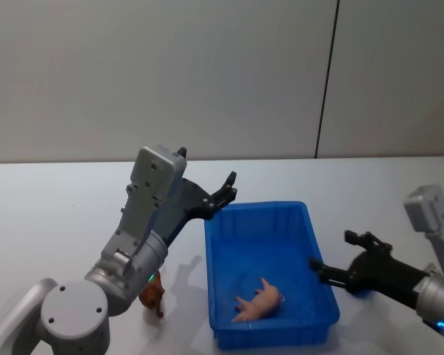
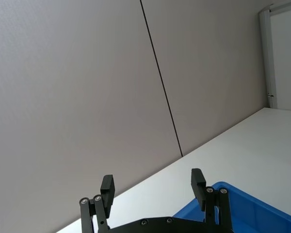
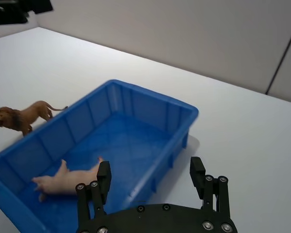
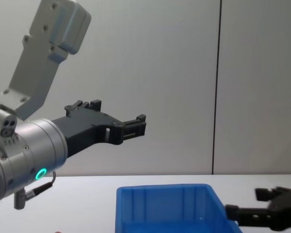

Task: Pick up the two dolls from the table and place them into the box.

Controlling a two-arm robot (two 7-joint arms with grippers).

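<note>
Gaping empty are left end effector and right end effector; left arm half-hides lion doll.

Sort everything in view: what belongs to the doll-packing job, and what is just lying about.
Job: lion doll on the table; pink animal doll lying in the blue bin; left gripper, open, raised; right gripper, open, beside the bin.
Not part of it: the wall behind.
</note>
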